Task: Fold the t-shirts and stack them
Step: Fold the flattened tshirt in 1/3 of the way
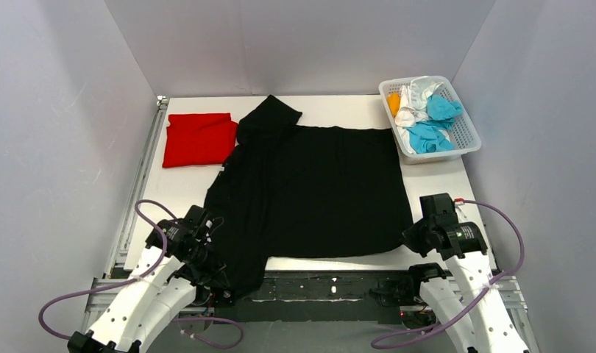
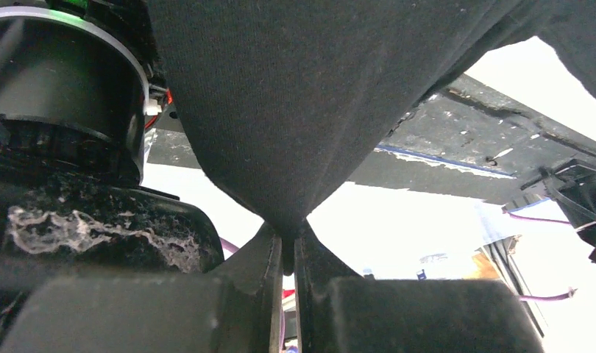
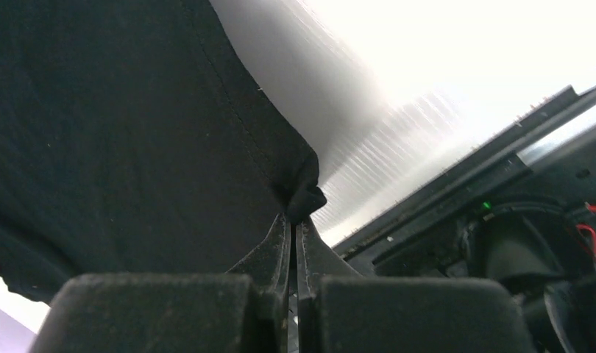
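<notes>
The large black t-shirt (image 1: 317, 191) lies spread over the middle of the white table, its near left part hanging over the front edge. My left gripper (image 1: 213, 254) is shut on its near left edge; in the left wrist view (image 2: 288, 239) the cloth (image 2: 280, 110) is pinched between the jaws. My right gripper (image 1: 411, 237) is shut on the near right corner; in the right wrist view (image 3: 295, 217) the hem corner (image 3: 302, 193) sits in the closed jaws. A folded red t-shirt (image 1: 199, 138) lies at the back left. Cyan (image 1: 431, 134), white and orange shirts are bundled in the basket.
A white lattice basket (image 1: 468, 132) stands at the back right corner. Grey walls enclose the table on three sides. A metal rail runs along the left edge (image 1: 144, 158). The arm bases and purple cables sit below the table's near edge.
</notes>
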